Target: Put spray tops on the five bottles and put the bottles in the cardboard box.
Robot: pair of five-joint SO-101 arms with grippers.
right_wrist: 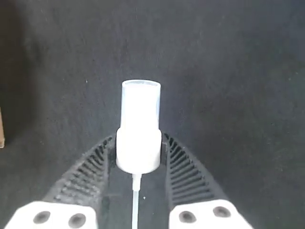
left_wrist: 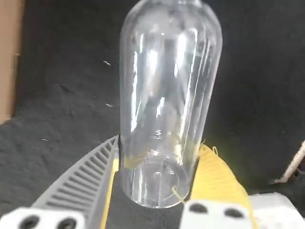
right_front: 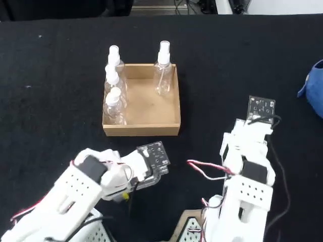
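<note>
Bottle (left_wrist: 167,105) in left tool (left_wrist: 160,150) near box (right_front: 141,130); spray top (right_wrist: 139,119) in right tool (right_wrist: 138,142).

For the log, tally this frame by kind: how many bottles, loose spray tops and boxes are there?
Topped bottles: 4
Held bottle, in the left hand: 1
Loose spray top, in the right hand: 1
Cardboard box: 1
Total: 7

Readable text, labels, numbers, signs: none. Cardboard box (right_front: 141,128), bottle (left_wrist: 167,95), spray top (right_wrist: 139,133): unmarked. Wrist circuit board (right_front: 261,107): markings too small to read.
</note>
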